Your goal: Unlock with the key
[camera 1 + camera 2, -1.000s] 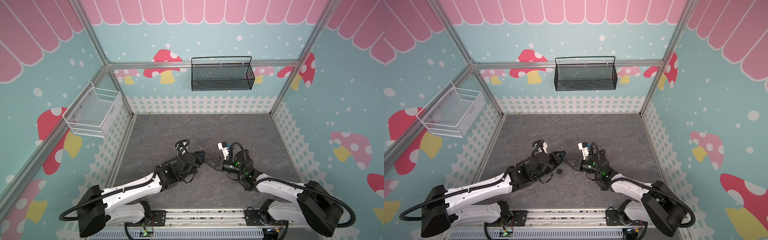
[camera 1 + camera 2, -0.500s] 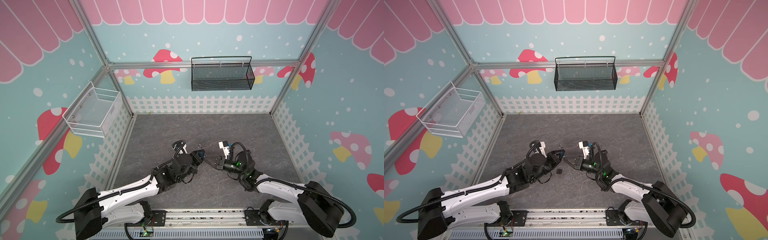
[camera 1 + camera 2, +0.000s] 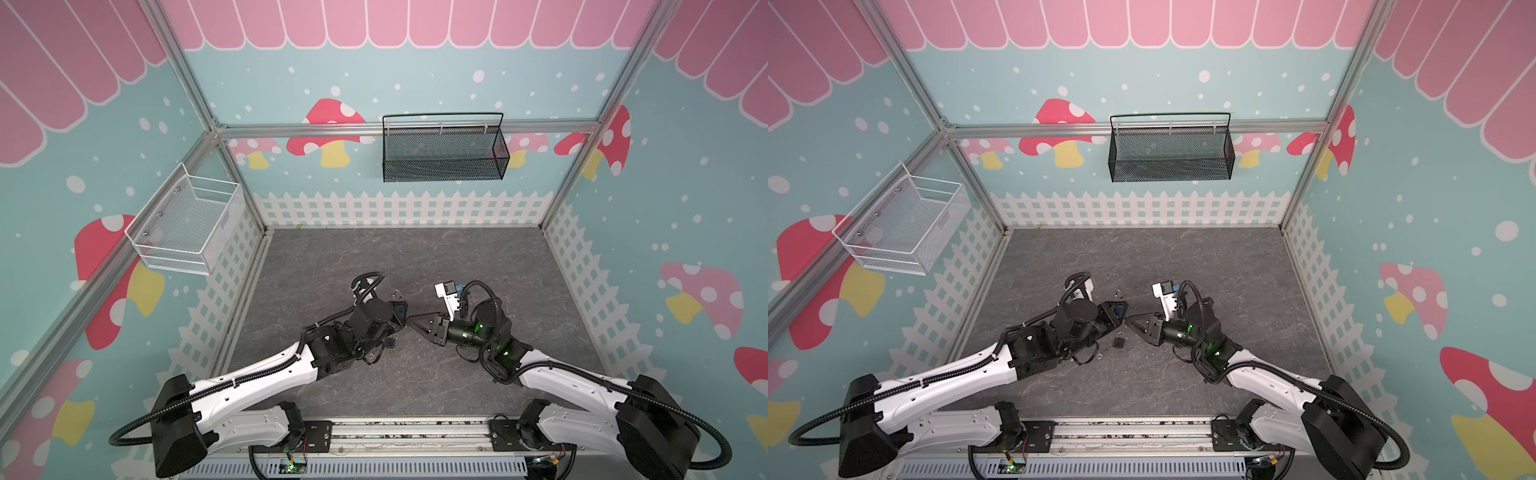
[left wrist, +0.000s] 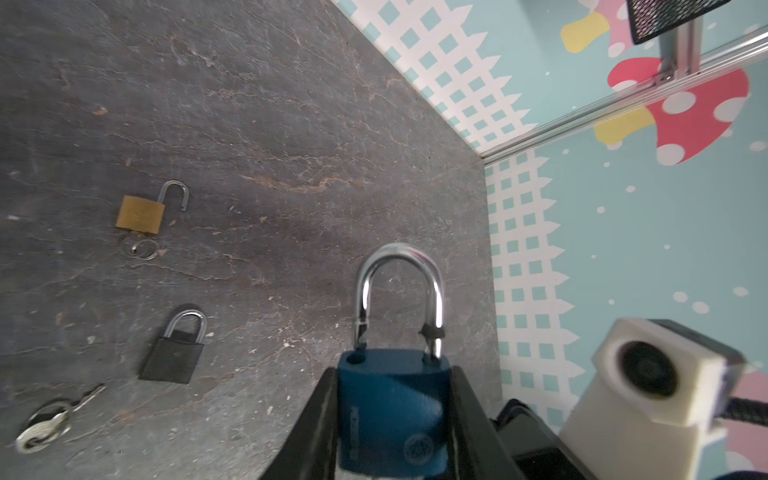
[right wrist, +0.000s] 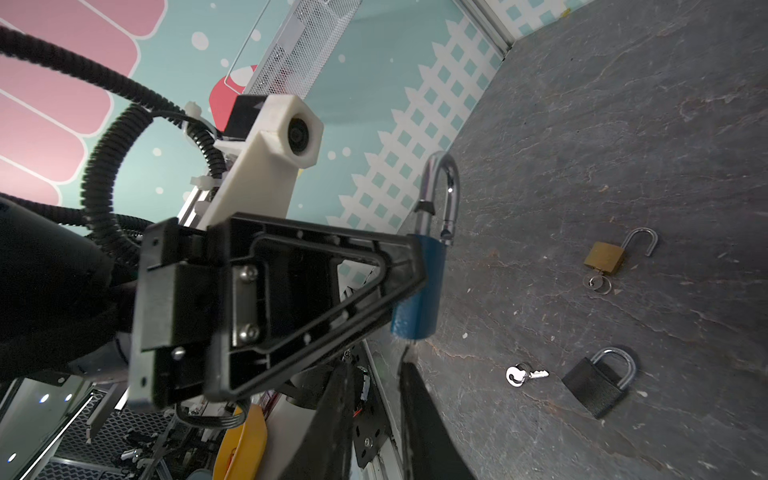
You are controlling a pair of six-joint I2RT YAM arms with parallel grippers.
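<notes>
The blue lock (image 4: 390, 409) is gripped by the left claw (image 4: 392, 376), shackle seemingly sprung; the right claw (image 5: 374, 368), narrowly parted and empty, is best drawn straight back.

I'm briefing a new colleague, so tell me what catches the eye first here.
The left claw grips a blue padlock, held off the table with its silver shackle sprung open, while the right claw sits open just beside it. On the grey table lie a brass padlock with its shackle open, a shut black padlock and a loose key.
</notes>
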